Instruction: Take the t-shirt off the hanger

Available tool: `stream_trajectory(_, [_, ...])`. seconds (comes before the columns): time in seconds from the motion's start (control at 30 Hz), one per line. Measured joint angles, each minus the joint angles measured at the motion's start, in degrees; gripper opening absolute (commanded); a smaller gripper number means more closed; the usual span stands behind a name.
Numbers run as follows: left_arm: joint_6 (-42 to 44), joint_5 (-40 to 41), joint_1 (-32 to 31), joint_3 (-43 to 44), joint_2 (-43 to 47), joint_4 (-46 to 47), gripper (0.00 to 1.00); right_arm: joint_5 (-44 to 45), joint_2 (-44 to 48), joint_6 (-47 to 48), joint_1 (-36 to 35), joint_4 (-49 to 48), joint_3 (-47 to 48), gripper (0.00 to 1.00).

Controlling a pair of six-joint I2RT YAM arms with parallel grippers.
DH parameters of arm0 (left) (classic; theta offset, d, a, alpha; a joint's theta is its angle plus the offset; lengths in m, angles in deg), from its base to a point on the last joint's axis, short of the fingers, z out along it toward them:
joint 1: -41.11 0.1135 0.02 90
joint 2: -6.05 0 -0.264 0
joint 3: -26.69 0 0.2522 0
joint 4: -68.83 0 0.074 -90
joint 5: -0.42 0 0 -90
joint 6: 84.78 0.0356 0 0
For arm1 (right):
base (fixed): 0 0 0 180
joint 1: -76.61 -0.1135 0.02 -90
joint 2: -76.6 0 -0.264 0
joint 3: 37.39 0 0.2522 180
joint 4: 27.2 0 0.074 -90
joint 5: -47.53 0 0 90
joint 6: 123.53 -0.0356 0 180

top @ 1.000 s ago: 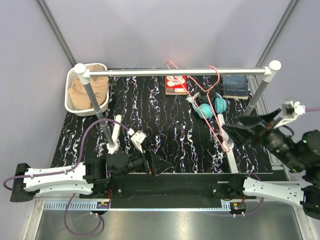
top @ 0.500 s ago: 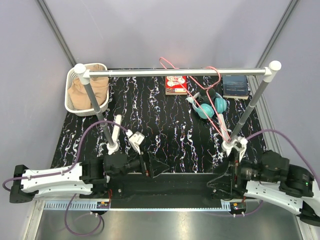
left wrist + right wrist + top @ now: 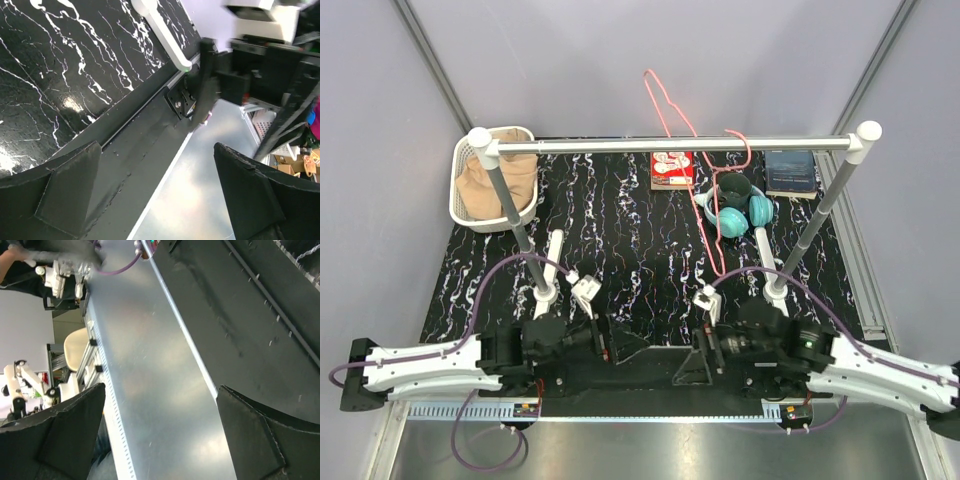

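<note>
The tan t-shirt point(image 3: 488, 183) lies bunched in the white basket point(image 3: 460, 205) at the back left, off the hanger. The pink-red wire hanger point(image 3: 665, 97) hangs empty by its hook on the metal rail point(image 3: 620, 145), with one end tipped up above the rail and the other reaching down toward the table. My left gripper point(image 3: 625, 345) is low at the near edge, open and empty; its wrist view point(image 3: 157, 150) shows the table top and its edge. My right gripper point(image 3: 695, 365) is low at the near edge too, open and empty point(image 3: 161, 390).
The rail stands on two white-capped posts point(image 3: 515, 225) point(image 3: 815, 215). Teal headphones point(image 3: 735, 217), a dark cup point(image 3: 733, 187), a red box point(image 3: 672, 168) and a blue book point(image 3: 790, 172) lie at the back of the black marbled table point(image 3: 620, 230).
My right arm has swung in from the far right down to the near edge at the middle. The hanger has swung, one end rising above the rail. My left gripper drew back slightly.
</note>
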Motion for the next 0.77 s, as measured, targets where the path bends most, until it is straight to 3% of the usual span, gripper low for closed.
stream_trajectory(0.23, [2.4, -2.93, 0.0, -12.98, 4.96, 14.05, 0.99, 5.86, -15.72, -0.72, 0.0, -27.65, -8.5, 1.0])
stream_trajectory(0.43, [1.9, -6.49, 0.0, -17.77, 5.7, 26.16, 0.99, 15.87, -16.24, -3.5, -0.02, -47.1, -19.65, 1.0])
stream_trajectory(0.6, [2.25, -8.81, 0.0, -17.75, 7.37, 31.71, 0.99, 23.71, -5.38, -6.4, -0.02, -47.19, -21.09, 1.0])
stream_trajectory(0.77, [2.64, -9.09, 0.0, -17.75, 5.49, 32.46, 0.99, 31.06, 7.63, -7.8, 0.0, -37.62, -20.96, 1.0])
